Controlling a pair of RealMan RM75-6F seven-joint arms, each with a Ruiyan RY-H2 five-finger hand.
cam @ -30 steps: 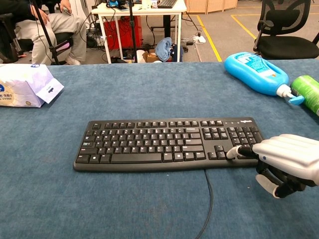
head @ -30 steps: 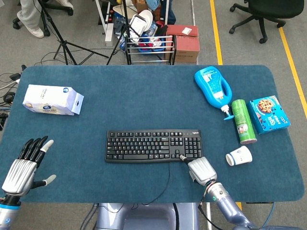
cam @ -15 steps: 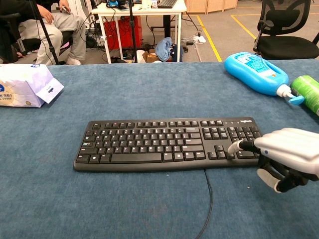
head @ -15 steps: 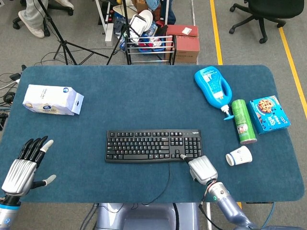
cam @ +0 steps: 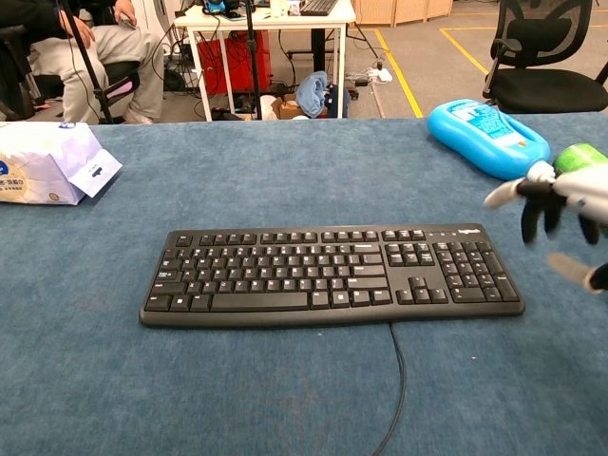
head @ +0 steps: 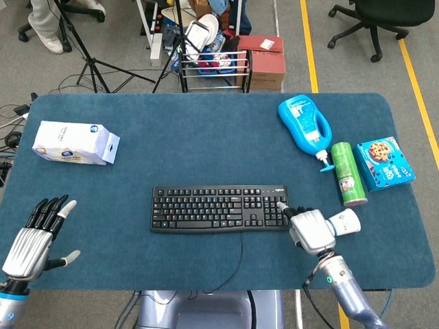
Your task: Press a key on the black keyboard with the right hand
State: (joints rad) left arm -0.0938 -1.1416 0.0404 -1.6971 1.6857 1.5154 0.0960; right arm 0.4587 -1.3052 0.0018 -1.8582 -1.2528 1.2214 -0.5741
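The black keyboard (head: 219,208) (cam: 331,275) lies flat in the middle of the blue table, its cable running off the front edge. My right hand (head: 312,229) (cam: 562,201) hovers off the keyboard's right end, raised above the table in the chest view. Its fingers are spread and hold nothing, and no finger touches a key. One fingertip (head: 281,205) shows over the keyboard's right edge in the head view. My left hand (head: 34,236) hovers above the table's front left, fingers apart and empty; the chest view does not show it.
A tissue pack (head: 75,142) (cam: 47,161) lies at the far left. At the right are a blue bottle (head: 305,123) (cam: 486,138), a green can (head: 348,175) (cam: 581,157), a cookie box (head: 386,162) and a paper cup (head: 346,223) lying just behind my right hand.
My right hand has lifted off the keys at the keyboard's lower right, moved up and to the right, and its curled fingers have spread. The left hand has not moved.
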